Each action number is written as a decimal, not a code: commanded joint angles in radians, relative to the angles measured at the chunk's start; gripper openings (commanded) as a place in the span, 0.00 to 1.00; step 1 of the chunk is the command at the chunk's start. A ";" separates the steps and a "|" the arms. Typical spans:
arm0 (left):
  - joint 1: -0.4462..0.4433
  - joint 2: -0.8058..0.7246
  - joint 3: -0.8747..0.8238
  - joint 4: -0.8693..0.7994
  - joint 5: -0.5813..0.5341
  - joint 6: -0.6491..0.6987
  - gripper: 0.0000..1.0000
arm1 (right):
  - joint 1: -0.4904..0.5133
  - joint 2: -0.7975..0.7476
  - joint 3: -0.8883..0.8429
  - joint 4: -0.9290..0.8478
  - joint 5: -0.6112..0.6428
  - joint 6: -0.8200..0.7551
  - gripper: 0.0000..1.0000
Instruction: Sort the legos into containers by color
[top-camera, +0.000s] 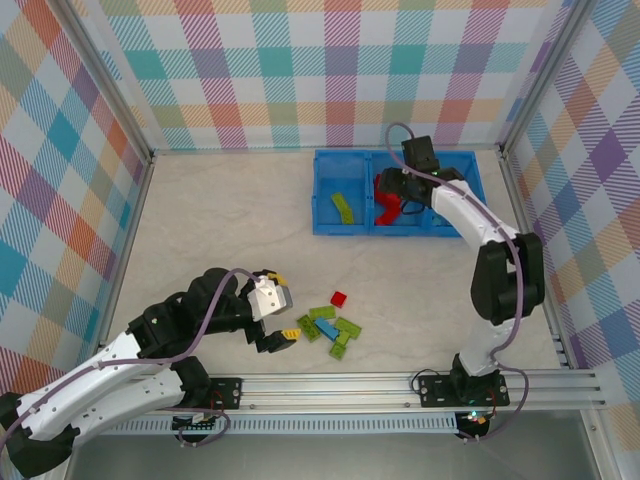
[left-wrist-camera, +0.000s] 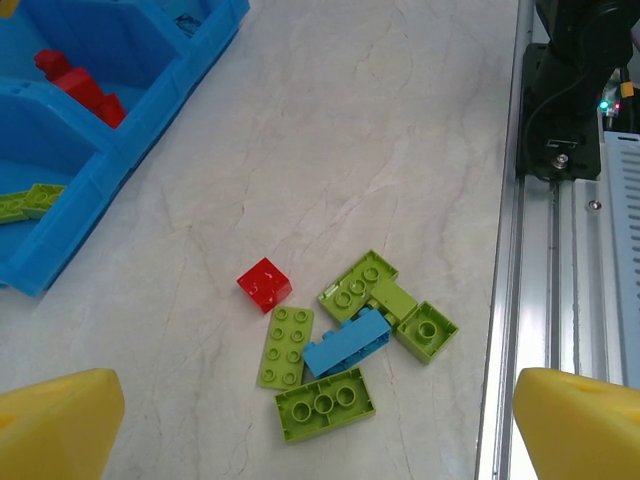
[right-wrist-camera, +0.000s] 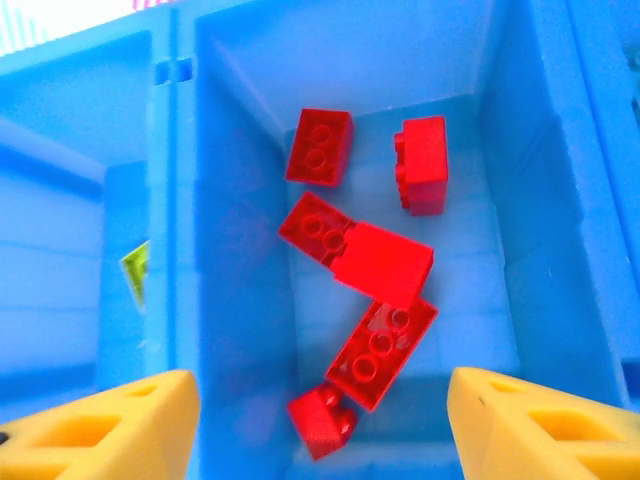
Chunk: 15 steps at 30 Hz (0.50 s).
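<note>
The bin stands at the far side of the table, right of centre, its long axis running left to right with three compartments in a row; its far wall lies near the chequered back wall. The middle compartment holds the red bricks, six of them, lying at mixed angles; one leans on its neighbour and one stands on its side by the right wall. The left compartment holds green bricks, long axes roughly near to far and slightly slanted. The loose pile sits at the near side, about centre, just beside the aluminium rail; it consists of five green bricks packed round one blue brick, which lies slantwise among them, and a small red brick just beside the group on its far side, apart from it. Bare table surface lies between the pile and the bin, and across the whole left half; the rail bounds the near edge. My right gripper hangs over the middle compartment, pointing down; its fingers are spread wide, nothing between them, touching neither brick nor wall. My left gripper hovers high just left of the pile; its yellow fingers stand fully apart, holding nothing, with the pile in front of the gap.
</note>
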<state>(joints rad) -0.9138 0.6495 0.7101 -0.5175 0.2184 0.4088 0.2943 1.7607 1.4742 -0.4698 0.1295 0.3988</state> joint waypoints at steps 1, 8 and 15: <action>0.005 -0.023 0.008 0.011 0.010 0.034 1.00 | 0.030 -0.170 -0.081 -0.050 -0.102 -0.002 0.69; 0.006 -0.068 -0.025 0.005 0.034 0.163 1.00 | 0.260 -0.494 -0.440 -0.036 -0.092 0.153 0.70; 0.006 -0.050 -0.049 -0.008 0.122 0.279 1.00 | 0.510 -0.500 -0.625 -0.018 -0.123 0.380 0.76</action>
<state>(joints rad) -0.9138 0.5934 0.6762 -0.5220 0.2729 0.6132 0.7555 1.2335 0.8883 -0.4965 0.0307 0.6434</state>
